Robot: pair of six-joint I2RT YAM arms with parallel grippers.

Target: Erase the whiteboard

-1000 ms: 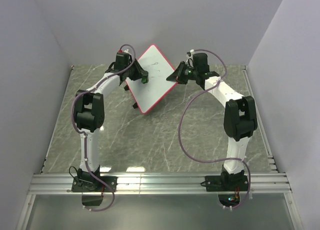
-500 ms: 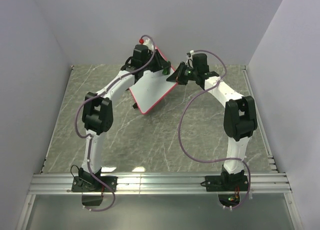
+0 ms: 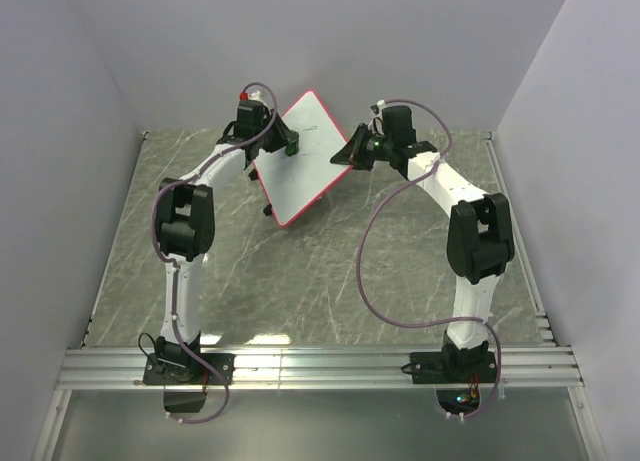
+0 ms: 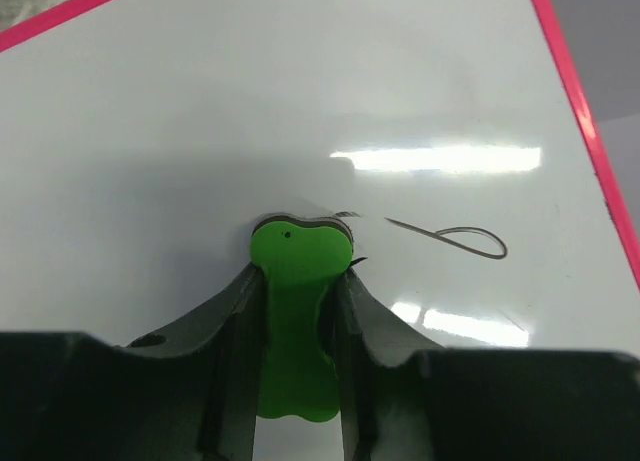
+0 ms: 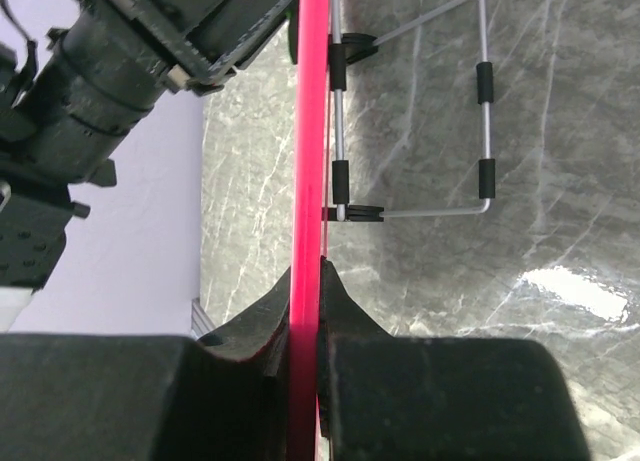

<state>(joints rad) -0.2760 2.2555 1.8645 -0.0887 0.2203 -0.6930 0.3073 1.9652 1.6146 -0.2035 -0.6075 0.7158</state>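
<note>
Left wrist view tells me most. The left gripper [image 4: 298, 276] has its jaws closed on a small green eraser [image 4: 295, 321], a flat, waisted plastic piece with a dark edge at its tip, and that tip is pressed against the whiteboard [image 4: 300, 101]. Just right of the tip sits a thin looped pen stroke [image 4: 455, 239]. The rest of the glossy white face that I can see here is bare but for short dark bits of stroke at the eraser's edge and a faint line lower right, and throws back the ceiling lights, so I judge the job nearly done, with that loop as my next target.

In the right wrist view, the right gripper [image 5: 308, 281] has its jaws clamped on the board's red-pink frame [image 5: 312, 131], seen edge-on. I take this grip as a brace, so wiping pressure does not push the light board over. Behind the frame a thin wire stand [image 5: 482, 111] with black sleeves folds out.

From the top external view, the board is tilted at the far middle of the grey, marble-patterned bench [image 3: 300, 281], between the two arms.
</note>
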